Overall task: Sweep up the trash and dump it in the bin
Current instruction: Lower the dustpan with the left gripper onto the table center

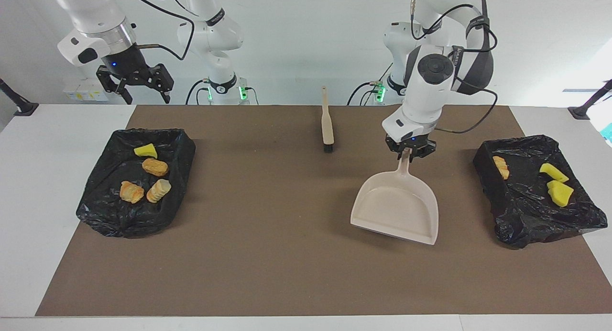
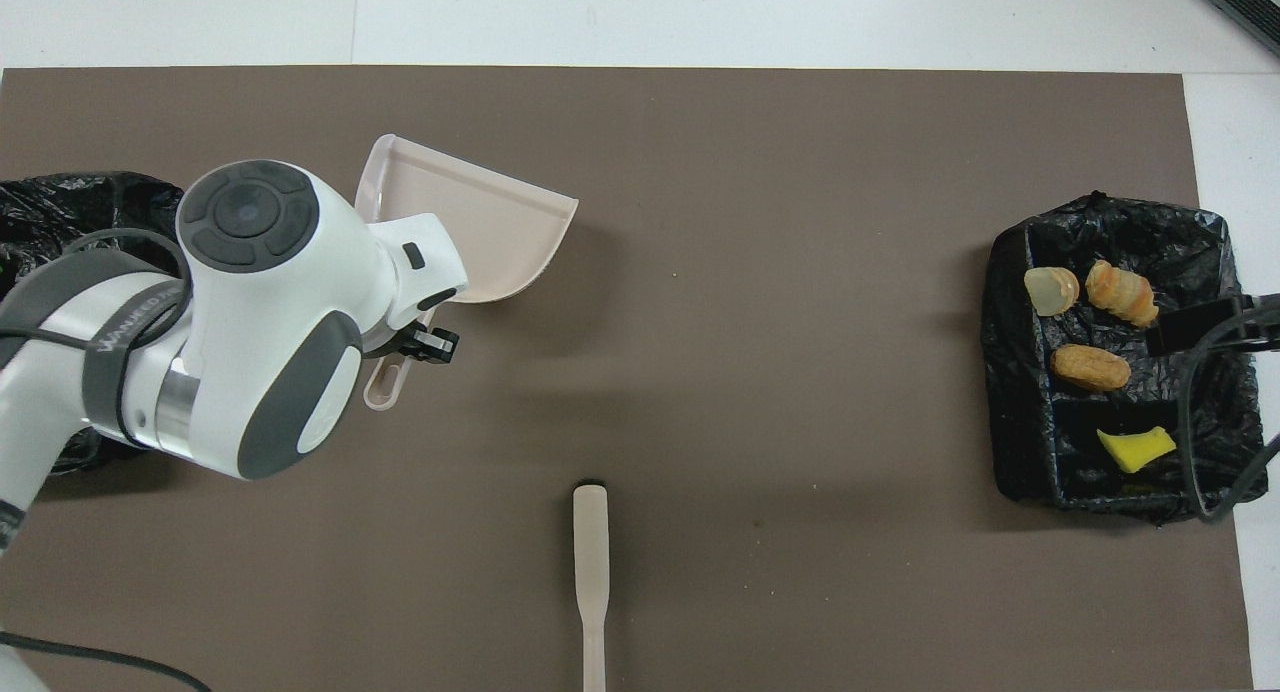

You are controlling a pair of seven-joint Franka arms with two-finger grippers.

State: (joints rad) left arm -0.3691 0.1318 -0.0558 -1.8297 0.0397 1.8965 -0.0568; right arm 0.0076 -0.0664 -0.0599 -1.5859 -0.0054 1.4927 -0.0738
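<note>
Facing view, taken from the far edge of the table back toward the robots: the right gripper (image 1: pixel 142 84) hangs in the air over the table edge at the right arm's end, waiting, its two fingers spread apart and holding nothing. Nearest the robots on the brown mat (image 1: pixel 267 273) lies the beige-handled hand brush with black bristles (image 1: pixel 327 126), midway between the arms, handle toward the robots, so either arm could take it up.

Farther out, the left gripper (image 1: pixel 409 148) is over the mat, clamped on the top of the handle of the pale pink plastic dustpan (image 1: pixel 397 207). The pan hangs from that grip with its open lip away from the robots and looks empty; I judge it is being carried from the bin to be set down on the mat.

At the left arm's end sits a bin lined with a crumpled black bag (image 1: pixel 538 223), holding two bright yellow foam chunks (image 1: pixel 557 185) and one orange bread-like lump (image 1: pixel 500 167). At the right arm's end a second black-bagged bin (image 1: pixel 129 221) holds a yellow foam wedge (image 1: pixel 145 151) and three tan and brown bread-like lumps (image 1: pixel 143 182).

All seven pieces of trash lie in the two bins, and I see none on the mat, so the sweeping and dumping look finished.
</note>
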